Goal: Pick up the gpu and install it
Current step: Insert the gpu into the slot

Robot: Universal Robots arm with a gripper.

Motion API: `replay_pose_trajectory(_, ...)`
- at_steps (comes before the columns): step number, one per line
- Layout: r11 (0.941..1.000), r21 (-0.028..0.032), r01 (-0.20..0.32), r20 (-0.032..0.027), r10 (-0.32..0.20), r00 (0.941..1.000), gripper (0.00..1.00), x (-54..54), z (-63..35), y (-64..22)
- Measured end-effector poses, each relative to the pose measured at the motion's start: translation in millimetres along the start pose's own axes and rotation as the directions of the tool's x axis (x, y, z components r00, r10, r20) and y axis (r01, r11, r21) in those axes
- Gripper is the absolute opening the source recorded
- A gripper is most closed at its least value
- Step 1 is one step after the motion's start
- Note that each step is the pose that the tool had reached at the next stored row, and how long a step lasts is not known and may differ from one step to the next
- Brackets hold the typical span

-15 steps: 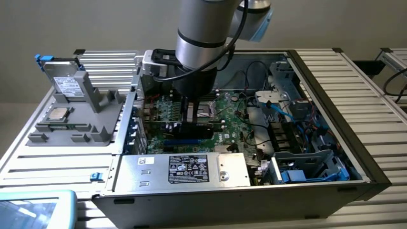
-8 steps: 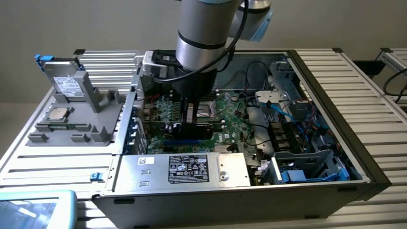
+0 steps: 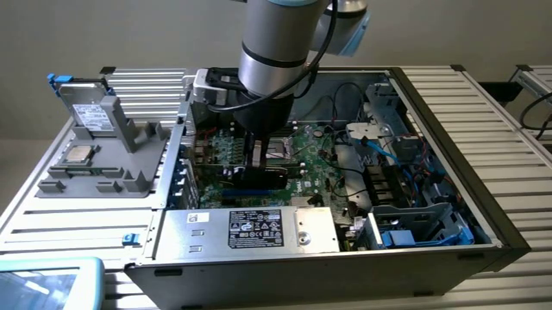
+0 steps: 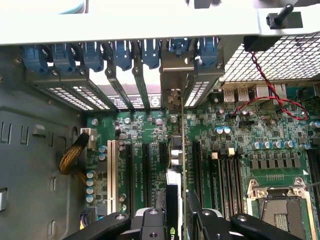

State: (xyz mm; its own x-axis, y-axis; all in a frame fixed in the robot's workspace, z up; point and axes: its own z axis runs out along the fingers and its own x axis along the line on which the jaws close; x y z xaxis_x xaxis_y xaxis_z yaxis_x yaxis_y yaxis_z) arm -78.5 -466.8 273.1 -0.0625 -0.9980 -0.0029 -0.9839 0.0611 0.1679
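The gpu (image 3: 258,177) stands on edge over the green board (image 3: 321,163). Its silver end points to the exterior view's left.

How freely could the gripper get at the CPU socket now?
Probably not: the gripper has its jaws closed on the gpu, held on edge at the slots. The CPU socket lies uncovered.

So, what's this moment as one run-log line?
gripper: shut on gpu | gpu: edge-down at motherboard slots | bracket: at rear openings

Even overhead light is washing the scene; the arm (image 3: 274,51) is shading the motherboard (image 3: 321,159), and the case rim (image 4: 125,27) is glaring white.
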Motion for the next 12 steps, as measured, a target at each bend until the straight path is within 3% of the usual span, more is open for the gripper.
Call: replay_pose_trajectory(12, 1.0000, 0.0001, 0.000, 0.0001, 0.000, 1.0000, 0.28, -0.6, 2.7, -0.9)
